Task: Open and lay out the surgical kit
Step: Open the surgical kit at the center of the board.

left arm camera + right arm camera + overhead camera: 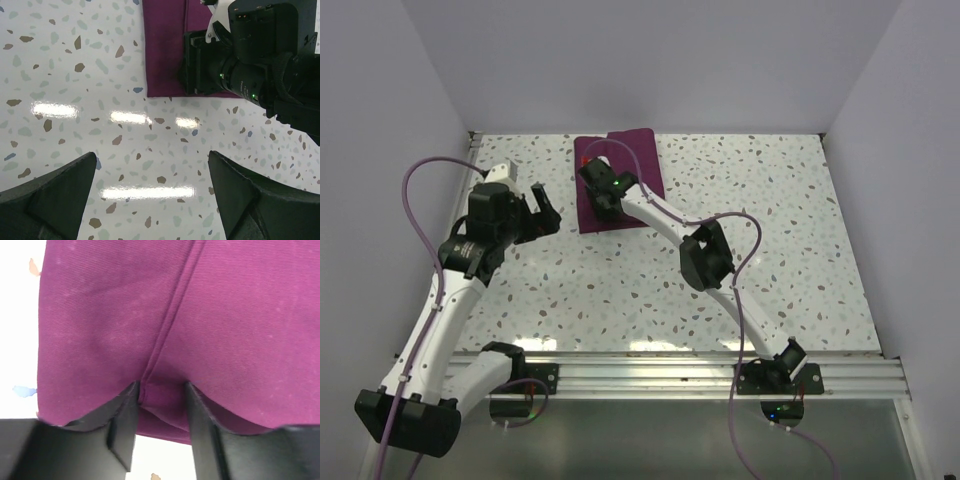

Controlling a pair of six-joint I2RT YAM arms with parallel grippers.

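Wrap (617, 180) folded, flat at far centre of table (770, 200), right gripper closing at its near edge.
Right gripper (161, 392) down on that near edge, fingers (120, 425) closing either side of a raised ridge of cloth beside the seam, cloth puckered between. Left gripper (152, 156) spread wide above bare table, left of wrap, well apart from it.

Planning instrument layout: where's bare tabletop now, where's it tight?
Free: the table right of the cloth wrap out to the right wall, and the near strip between both arms. Tight: the wrap's near edge, where the right gripper is closing on a fold, left gripper open beside it.
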